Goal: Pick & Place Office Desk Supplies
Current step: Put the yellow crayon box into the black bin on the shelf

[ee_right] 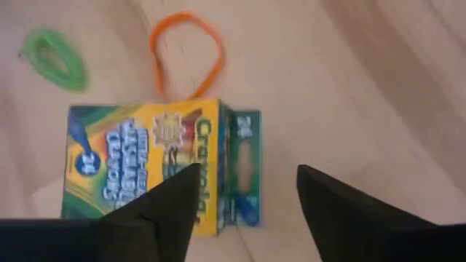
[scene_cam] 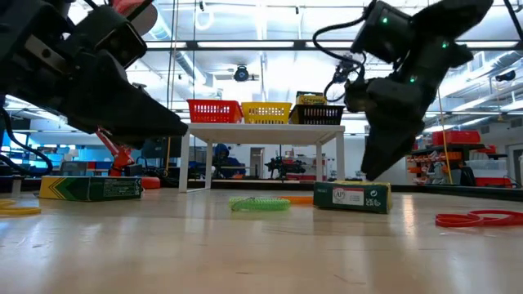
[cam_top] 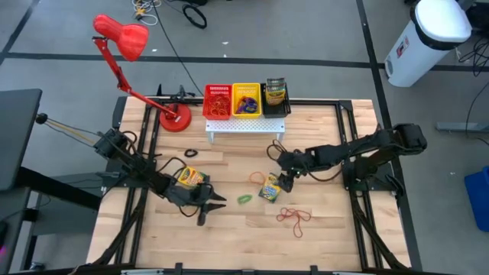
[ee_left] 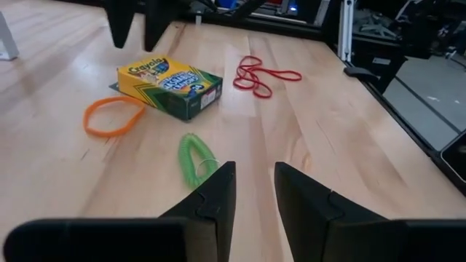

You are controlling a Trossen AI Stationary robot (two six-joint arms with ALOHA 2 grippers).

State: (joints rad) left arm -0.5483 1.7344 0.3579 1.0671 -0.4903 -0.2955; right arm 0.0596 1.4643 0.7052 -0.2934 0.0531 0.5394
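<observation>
— Our right gripper [ee_right: 244,193]?
— Jaws apart over the flat yellow-and-green cardboard crayon box [ee_right: 156,164], at its end edge.
— Left gripper [ee_left: 253,191]?
— Apart too, empty, beside the green coiled band [ee_left: 195,156]. Bare light wooden table [cam_top: 336,229] surrounds us.

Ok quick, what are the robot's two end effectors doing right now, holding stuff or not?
Left end effector: open, holding nothing, beside the green rubber band.
Right end effector: open, holding nothing, above a crayon box.
</observation>
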